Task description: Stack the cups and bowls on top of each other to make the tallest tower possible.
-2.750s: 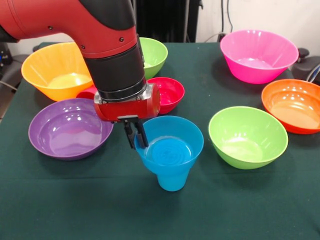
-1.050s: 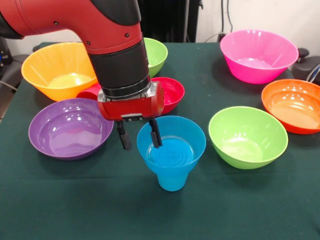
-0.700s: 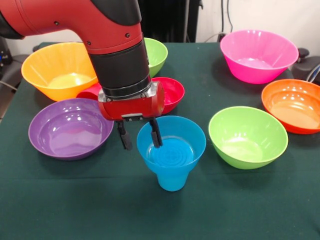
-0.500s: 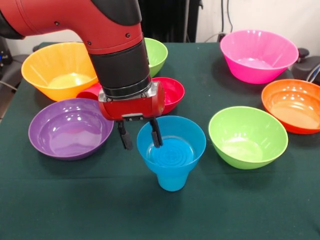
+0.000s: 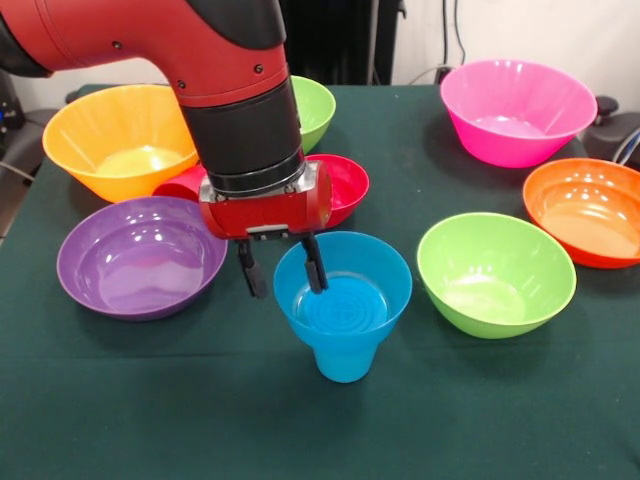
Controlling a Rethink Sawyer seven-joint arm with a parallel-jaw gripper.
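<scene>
Green tablecloth at centre frame is occupied by the blue bowl [image 5: 343, 285] on the blue cup [image 5: 343, 358], judged light, stiff and slippery, its rim straddled by the wide-spread gripper [image 5: 281, 269].

Table: dark green cloth [image 5: 120, 420] covers it edge to edge.
Wall: pale [image 5: 530, 30], at 1 o'clock.
Cables: dark [image 5: 458, 30], hanging at 12 to 1 o'clock.

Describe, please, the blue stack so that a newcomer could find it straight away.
Start at the red and black arm and follow it down to its open gripper. Beneath sits the small blue bowl on the sky-blue cup; nothing else on the table is blue or stacked.
</scene>
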